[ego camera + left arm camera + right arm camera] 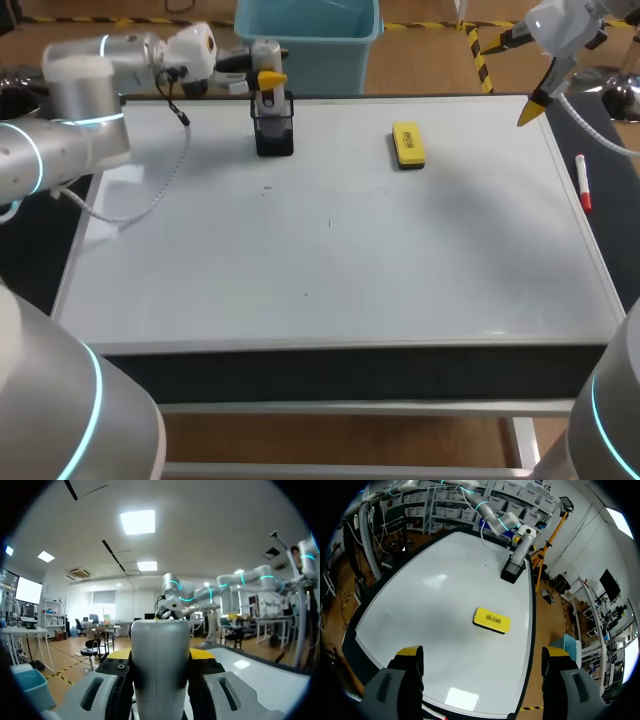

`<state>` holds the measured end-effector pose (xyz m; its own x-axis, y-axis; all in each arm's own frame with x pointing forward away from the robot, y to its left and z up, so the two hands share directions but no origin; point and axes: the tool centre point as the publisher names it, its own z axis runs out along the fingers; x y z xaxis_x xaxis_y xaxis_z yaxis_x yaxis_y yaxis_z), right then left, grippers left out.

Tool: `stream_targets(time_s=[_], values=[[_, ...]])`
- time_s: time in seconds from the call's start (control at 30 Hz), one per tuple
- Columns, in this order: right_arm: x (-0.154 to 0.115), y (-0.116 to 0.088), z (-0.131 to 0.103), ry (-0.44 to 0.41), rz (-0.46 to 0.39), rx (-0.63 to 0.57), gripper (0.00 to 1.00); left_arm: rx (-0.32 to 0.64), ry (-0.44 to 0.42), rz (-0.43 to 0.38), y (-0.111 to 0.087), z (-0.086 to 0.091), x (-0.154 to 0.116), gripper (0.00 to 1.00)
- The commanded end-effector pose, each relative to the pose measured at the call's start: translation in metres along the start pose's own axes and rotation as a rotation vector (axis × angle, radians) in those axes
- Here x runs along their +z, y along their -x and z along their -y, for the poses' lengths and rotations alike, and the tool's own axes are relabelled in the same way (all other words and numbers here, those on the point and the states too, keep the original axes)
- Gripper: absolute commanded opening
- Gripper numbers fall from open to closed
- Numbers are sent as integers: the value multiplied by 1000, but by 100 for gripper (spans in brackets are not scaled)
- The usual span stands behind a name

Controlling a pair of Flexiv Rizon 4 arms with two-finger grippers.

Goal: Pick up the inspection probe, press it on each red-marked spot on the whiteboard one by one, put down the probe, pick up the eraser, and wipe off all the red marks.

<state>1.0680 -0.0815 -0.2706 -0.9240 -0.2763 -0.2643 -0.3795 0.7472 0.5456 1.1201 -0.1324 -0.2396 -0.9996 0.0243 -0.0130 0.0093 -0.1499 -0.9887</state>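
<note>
The inspection probe (pixel 268 100), a pale cylinder, stands with its lower end in a black holder (pixel 274 135) at the whiteboard's far left-centre. My left gripper (pixel 268 78) is shut on the probe's upper part. In the left wrist view the probe (pixel 160 670) fills the gap between the fingers. The yellow eraser (pixel 407 144) lies flat on the whiteboard (pixel 330 260) to the right of the holder. My right gripper (pixel 533 110) hangs open above the board's far right corner. In its wrist view the right gripper (pixel 482 660) has the eraser (pixel 491 620) ahead of it and the probe (pixel 519 552) beyond. I see no red marks.
A red marker pen (pixel 582 182) lies on the dark strip beside the board's right edge. A cable (pixel 160 185) from my left arm droops over the board's left side. A few tiny dark specks dot the board's middle.
</note>
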Motion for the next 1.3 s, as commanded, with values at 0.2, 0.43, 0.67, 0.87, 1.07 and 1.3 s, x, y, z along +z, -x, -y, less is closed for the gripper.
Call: stream_targets(time_s=[0.2,0.43,0.67,0.87,1.07,1.3], values=[[-1,0,0,-3,-3,-1,100,-17,-6,-3,10,-13,1,0],[-1,0,0,-3,-3,-1,100,-26,-5,1,11,-17,-1,0],[-1,0,0,-3,-3,-1,100,-38,-5,4,10,-22,-2,0],[-1,0,0,-3,-3,-1,100,-41,1,4,12,-24,-3,0],[-1,0,0,-3,-3,-1,100,-29,8,1,13,-26,-3,0],[-1,0,0,-3,-3,-1,100,-23,1,-12,13,-29,-1,0]])
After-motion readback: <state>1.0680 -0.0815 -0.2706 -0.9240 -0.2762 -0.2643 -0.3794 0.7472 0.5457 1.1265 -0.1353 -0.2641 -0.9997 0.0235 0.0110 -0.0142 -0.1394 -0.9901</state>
